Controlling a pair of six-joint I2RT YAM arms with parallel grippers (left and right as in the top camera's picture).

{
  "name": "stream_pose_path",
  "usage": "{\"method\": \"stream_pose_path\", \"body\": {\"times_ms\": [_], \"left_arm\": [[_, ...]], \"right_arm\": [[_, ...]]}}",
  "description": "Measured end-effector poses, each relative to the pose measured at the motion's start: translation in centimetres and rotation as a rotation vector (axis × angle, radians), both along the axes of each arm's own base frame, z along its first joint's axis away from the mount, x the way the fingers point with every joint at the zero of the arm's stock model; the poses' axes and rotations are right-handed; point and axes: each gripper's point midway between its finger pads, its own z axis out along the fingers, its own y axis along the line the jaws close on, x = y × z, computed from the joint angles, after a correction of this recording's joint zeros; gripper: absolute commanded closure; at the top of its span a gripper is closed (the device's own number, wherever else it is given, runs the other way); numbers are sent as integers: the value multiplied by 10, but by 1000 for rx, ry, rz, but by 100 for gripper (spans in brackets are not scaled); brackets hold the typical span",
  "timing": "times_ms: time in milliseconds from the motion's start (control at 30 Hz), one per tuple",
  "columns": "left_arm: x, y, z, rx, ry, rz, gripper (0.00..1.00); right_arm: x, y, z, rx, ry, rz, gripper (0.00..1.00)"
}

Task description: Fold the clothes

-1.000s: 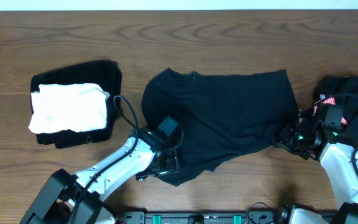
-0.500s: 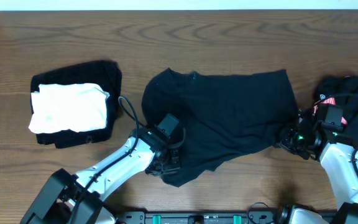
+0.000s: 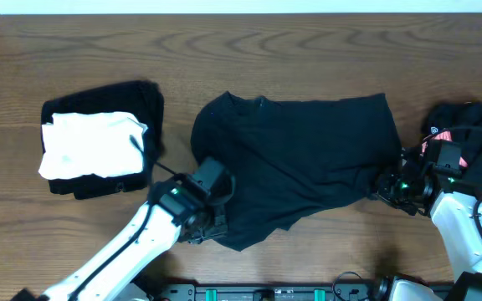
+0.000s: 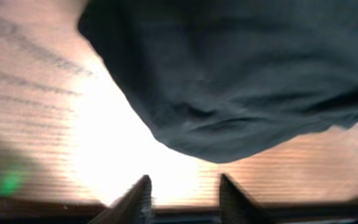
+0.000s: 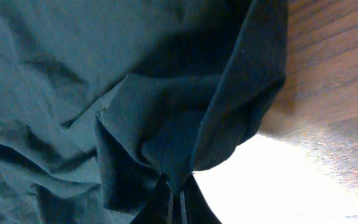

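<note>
Two grippers tend one black T-shirt (image 3: pixel 308 159), which lies spread but rumpled in the middle of the table (image 3: pixel 224 50). The step in hand looks like taking the shirt's near edge on both sides so it can be folded away toward the collar (image 3: pixel 262 102).

Nearest the robot, the left gripper (image 4: pixel 185 180) sits just short of the shirt's near hem (image 4: pixel 216 146). Its jaws are spread, with only bare wood between them. To do this well it should slide forward until the rounded lip of the hem lies between the jaws. It should pinch both layers and lift only once the grip is firm, since a shallow bite would likely slip. The lift should match the other side, keeping the cloth taut so the crease runs straight.

At the shirt's near right corner, the right gripper (image 5: pixel 174 200) is pressed together on a bunched fold of the black fabric.

The left arm reaches in on a diagonal from the shirt's near left, wrist raised and fingers pointing nearly straight down. The right arm comes from the shirt's near right, its wrist beside the shirt's right edge.

Well apart to the shirt's left, a white garment (image 3: pixel 90 144) rests on a folded black garment (image 3: pixel 145 100). To the shirt's right, a dark heap (image 3: pixel 479 125) with a touch of pink waits.
</note>
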Motion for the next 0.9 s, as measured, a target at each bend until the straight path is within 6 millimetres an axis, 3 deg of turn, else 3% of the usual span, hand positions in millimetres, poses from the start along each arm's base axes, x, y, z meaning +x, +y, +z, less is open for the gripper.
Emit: {"method": "stream_pose_path", "body": {"times_ms": [133, 200, 267, 467, 733, 900], "left_arm": [[12, -4, 1, -42, -50, 75, 42], [15, 0, -6, -51, -50, 116, 41], [17, 5, -16, -69, -37, 159, 34], [4, 12, -42, -122, 42, 254, 29], [7, 4, -45, -171, 52, 281, 28], [3, 1, -59, -154, 130, 305, 28]], "right_arm": [[-1, 0, 0, 0, 4, 1, 99], [-1, 0, 0, 1, 5, 1, 99], [-1, 0, 0, 1, 5, 1, 99], [-1, 0, 0, -1, 5, 4, 99], [-1, 0, 0, -1, 4, 7, 99], [-1, 0, 0, -1, 4, 7, 99]]}}
